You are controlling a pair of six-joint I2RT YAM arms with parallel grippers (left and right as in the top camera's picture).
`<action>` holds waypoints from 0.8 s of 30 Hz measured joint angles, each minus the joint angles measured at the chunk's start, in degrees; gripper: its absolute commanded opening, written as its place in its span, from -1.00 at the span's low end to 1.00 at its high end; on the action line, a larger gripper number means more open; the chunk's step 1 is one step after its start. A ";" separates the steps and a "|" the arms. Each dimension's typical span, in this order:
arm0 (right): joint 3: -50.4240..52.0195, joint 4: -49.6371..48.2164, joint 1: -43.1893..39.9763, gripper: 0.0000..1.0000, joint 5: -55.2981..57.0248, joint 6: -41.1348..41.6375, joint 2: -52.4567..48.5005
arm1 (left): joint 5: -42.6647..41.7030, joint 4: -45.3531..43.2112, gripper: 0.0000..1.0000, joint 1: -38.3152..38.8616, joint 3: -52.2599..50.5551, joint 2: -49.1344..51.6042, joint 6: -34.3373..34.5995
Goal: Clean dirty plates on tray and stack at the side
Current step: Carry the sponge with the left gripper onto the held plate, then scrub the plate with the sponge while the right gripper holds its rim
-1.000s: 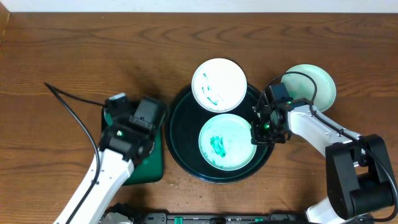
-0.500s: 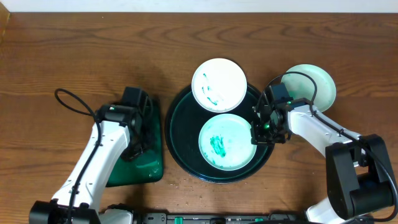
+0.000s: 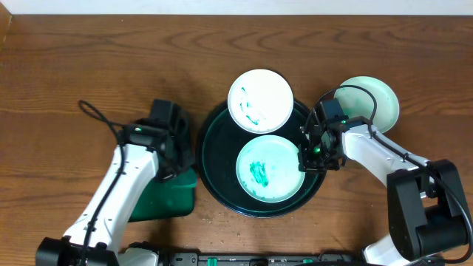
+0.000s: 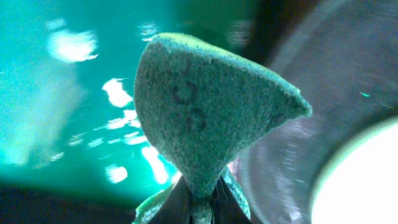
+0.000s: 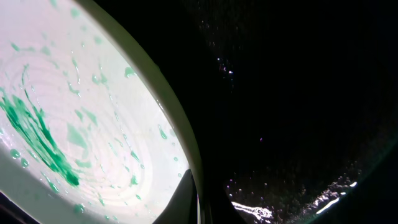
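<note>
Wood table. Our left gripper is pinched on the sponge, right gripper clamped on the smeared plate rim; scrubbing could pop that thin grip.

The brown wood-grain tabletop carries a large round dark green-black tray with a raised rim near its middle. A smaller rectangular green tray lies just beside it on the left, towards the near edge. To the right, apart from the round tray, a small round pale plate rests on the bare wood. A white round plate with green marks overlaps the round tray's far rim.
</note>
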State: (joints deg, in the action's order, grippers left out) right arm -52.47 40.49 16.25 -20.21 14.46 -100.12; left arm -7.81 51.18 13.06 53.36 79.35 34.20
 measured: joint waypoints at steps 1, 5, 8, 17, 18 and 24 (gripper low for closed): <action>0.00 0.00 0.00 -0.98 -0.02 0.00 0.00 | -0.52 -0.76 -0.86 0.92 0.07 0.02 -0.15; 0.00 0.00 0.00 -0.98 -0.04 -0.02 0.00 | -3.02 -2.75 -0.85 5.86 1.90 1.22 -0.48; 0.00 0.00 0.00 -0.97 -0.07 -0.02 0.00 | -4.59 -3.82 -0.86 9.14 4.35 4.09 -1.16; 0.00 0.00 0.00 -0.98 -0.09 0.00 0.00 | -9.03 -7.39 -0.86 18.73 11.98 16.81 -2.75; 0.00 0.00 0.00 -0.97 -0.11 0.00 0.00 | -9.51 -8.04 -0.86 19.65 12.68 18.08 -2.78; 0.02 0.00 -0.02 -0.97 -0.11 0.00 0.00 | -12.68 -11.47 -0.86 21.00 14.10 25.00 -2.27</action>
State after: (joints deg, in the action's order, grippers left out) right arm -52.45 40.49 16.23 -20.32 14.46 -100.12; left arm -20.49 39.70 34.06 67.46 104.36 31.92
